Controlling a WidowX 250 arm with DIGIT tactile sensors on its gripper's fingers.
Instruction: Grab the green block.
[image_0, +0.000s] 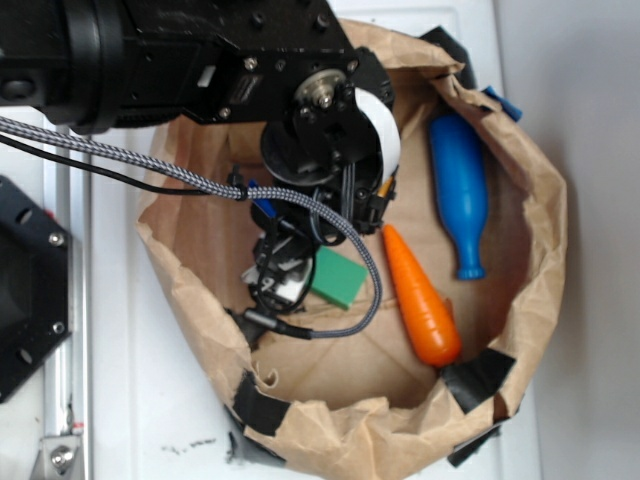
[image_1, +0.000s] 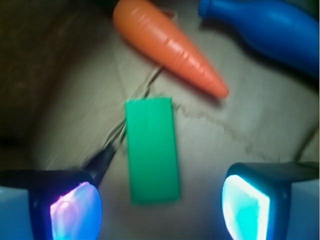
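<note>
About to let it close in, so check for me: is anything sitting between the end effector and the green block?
Nothing visible. In the wrist view the end effector is open, and the green block lies between its fingers on bare paper. The orange carrot and blue bottle lie beyond the block.

The arm (image_0: 170, 60) is matte black and blocky, studded with small dark screws, with a round silver hub (image_0: 322, 95) at its wrist joint and a white curved band (image_0: 385, 130) wrapped beside it. A grey-and-white braided cable (image_0: 150, 165) runs along it next to a thin black wire, looping down to a black plug. From the wrist view the pincer (image_1: 160, 205) shows two black-framed fingers (image_1: 65, 205) with pale pads, one glowing pink-violet, the other cyan.
</note>
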